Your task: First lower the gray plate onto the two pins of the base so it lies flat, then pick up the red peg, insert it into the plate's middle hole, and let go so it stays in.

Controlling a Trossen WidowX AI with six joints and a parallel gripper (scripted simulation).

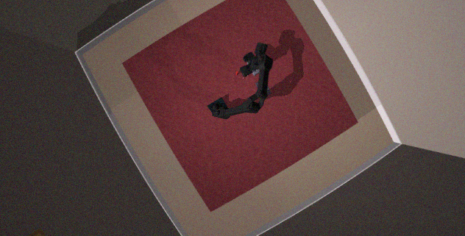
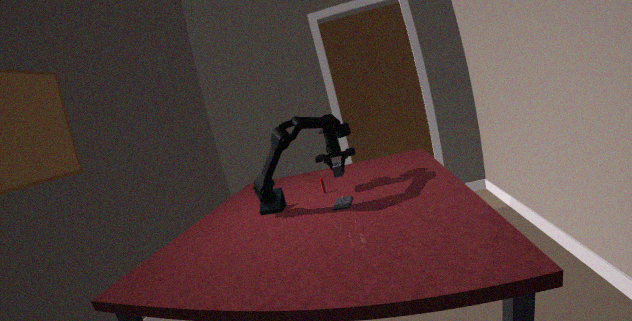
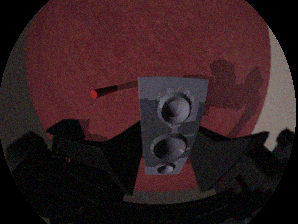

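Note:
My gripper (image 2: pixel 337 166) (image 3: pixel 162 121) is shut on the gray plate (image 2: pixel 338 171) (image 3: pixel 150 120), with one finger on each long side, and holds it above the table. The wrist view shows two large holes and a smaller one in the plate. The red peg (image 1: pixel 237 73) (image 2: pixel 323 185) (image 3: pixel 94 93) stands upright on the table, to the left of the gripper in the exterior view and the wrist view. A low gray block (image 2: pixel 343 202) lies on the table below the plate. Thin pale upright marks show nearer the exterior camera; whether they are the base's pins I cannot tell.
The red table (image 1: pixel 235 158) (image 2: pixel 310 265) carries the arm's own base (image 1: pixel 218 107) (image 2: pixel 272 202), left of the gray block in the exterior view. The forearm covers part of the work area in the top view. The arm's shadow (image 1: pixel 297 59) falls on the table.

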